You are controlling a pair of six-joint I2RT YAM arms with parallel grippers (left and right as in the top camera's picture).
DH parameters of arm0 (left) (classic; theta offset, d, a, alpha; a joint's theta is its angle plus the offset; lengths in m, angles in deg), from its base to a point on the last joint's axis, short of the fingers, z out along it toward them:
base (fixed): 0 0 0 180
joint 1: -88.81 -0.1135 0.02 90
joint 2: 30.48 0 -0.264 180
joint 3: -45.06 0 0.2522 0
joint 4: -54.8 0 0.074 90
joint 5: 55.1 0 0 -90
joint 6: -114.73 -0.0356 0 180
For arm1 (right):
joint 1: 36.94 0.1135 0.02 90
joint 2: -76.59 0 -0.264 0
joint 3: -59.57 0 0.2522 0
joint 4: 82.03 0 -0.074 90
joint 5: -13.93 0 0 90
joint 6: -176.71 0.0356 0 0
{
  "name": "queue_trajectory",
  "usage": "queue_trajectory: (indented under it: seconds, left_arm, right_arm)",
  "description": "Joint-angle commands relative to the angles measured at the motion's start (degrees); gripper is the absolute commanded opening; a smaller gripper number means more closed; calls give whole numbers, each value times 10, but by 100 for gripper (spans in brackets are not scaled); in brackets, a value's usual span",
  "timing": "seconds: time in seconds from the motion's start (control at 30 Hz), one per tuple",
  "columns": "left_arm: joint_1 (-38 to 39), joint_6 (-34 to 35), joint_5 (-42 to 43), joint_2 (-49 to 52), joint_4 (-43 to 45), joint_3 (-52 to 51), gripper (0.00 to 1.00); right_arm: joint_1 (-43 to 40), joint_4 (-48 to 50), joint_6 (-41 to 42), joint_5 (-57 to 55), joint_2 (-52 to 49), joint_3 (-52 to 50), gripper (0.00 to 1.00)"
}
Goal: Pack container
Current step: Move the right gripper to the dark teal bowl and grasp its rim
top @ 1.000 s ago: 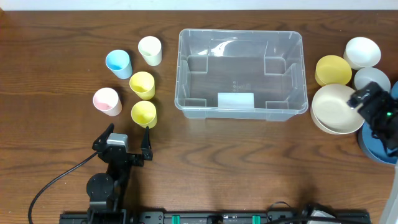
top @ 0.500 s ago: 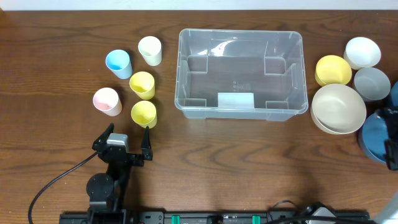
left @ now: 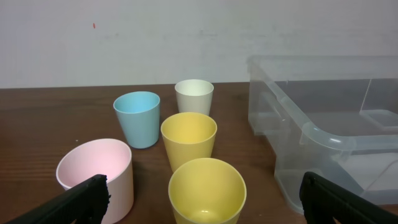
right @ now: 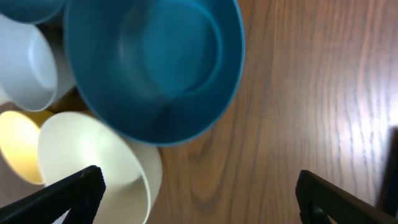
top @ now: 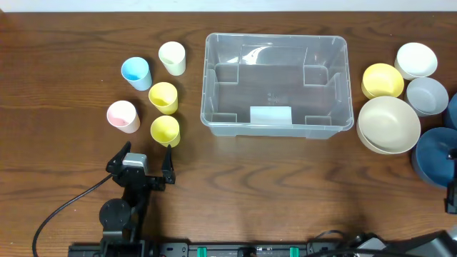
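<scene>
- Clear plastic makes the container (top: 275,86); it stands upright at the far middle of the tabletop (top: 285,193), between cups and bowls.
- On its left we see a cream cup (top: 172,58), a blue cup (top: 136,73), a pink cup (top: 123,116), a far yellow cup (top: 163,97) and a near yellow cup (top: 165,130).
- On its right, close together: a yellow bowl (top: 383,80), a white bowl (top: 415,60), a grey bowl (top: 427,95), a large cream bowl (top: 388,125), a dark blue bowl (top: 435,155).
- The left pincer (top: 149,151) is wide open and holds nothing; it is near the near yellow cup, not touching.
- The right pincer (right: 199,196) is wide open too, holding nothing; it hangs above the wood beside the dark blue bowl.
</scene>
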Motion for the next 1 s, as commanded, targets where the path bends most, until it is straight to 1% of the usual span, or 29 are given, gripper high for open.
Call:
queue_trajectory:
  seconds: [0.0,0.13,0.23,0.37,0.63,0.97]
  left_arm:
    - [-3,-8,8,-3,-19,-10,98]
    - [-3,-8,8,-3,-19,-10,98]
    - [-3,-8,8,-3,-19,-10,98]
    - [-3,-8,8,-3,-19,-10,98]
    - [-3,-8,8,-3,-19,-10,98]
    - [-3,-8,8,-3,-19,-10,98]
  right_arm:
    - [-9,18,-1,0,-20,-10,99]
    - [-9,42,1,-12,-57,-10,99]
    - [-9,43,25,-52,-92,-10,99]
    - [-9,48,29,-56,-121,-10,99]
    - [-9,54,28,-56,-123,-10,99]
    - [-9,54,26,-90,-123,-17,99]
